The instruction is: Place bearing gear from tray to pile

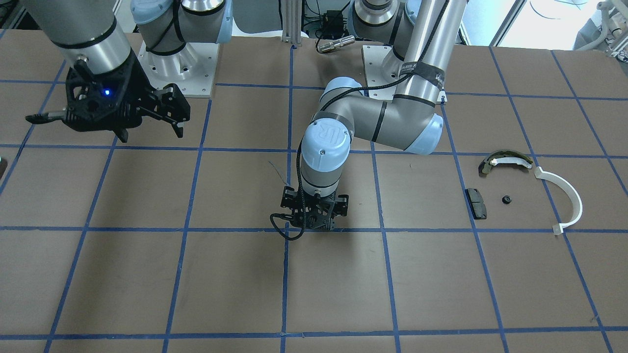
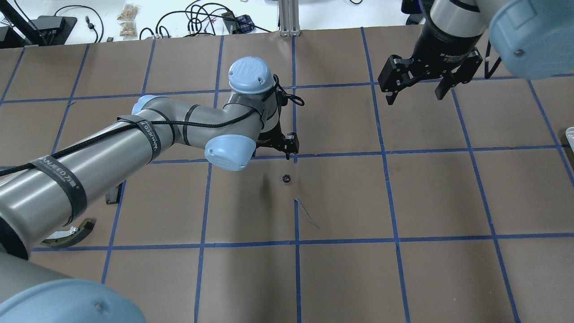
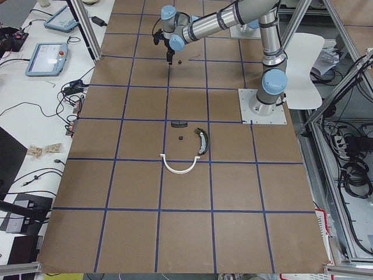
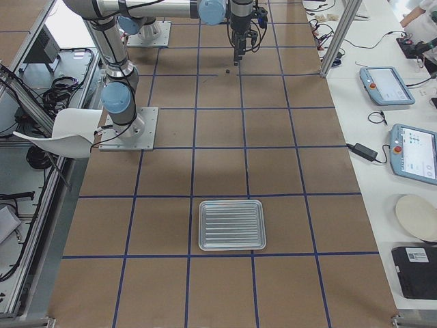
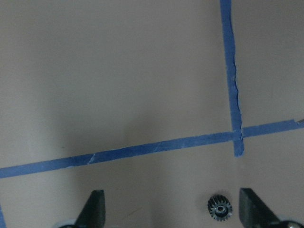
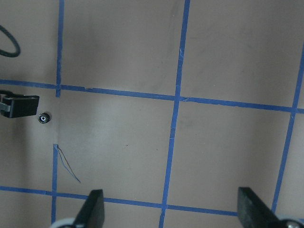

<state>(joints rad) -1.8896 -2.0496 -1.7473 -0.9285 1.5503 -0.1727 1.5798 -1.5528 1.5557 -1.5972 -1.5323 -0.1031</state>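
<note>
A small black bearing gear (image 2: 285,178) lies alone on the brown table near its middle. My left gripper (image 5: 173,213) hovers over it, open. In the left wrist view the gear (image 5: 219,208) sits on the table between the fingers, close to the right-hand one (image 5: 251,209). The pile shows in the front view: a white arc (image 1: 564,196), an olive curved piece (image 1: 505,161), a black pad (image 1: 476,203) and another small black gear (image 1: 506,199). The ribbed metal tray (image 4: 231,225) holds nothing. My right gripper (image 2: 415,92) hangs open and empty, high above the table.
Blue tape lines (image 2: 296,154) split the table into squares. The left arm's forearm (image 2: 226,152) stretches down across the table towards the middle. A thin pen mark (image 2: 307,213) is drawn near the gear. Monitors and cables lie on the side bench (image 4: 389,85).
</note>
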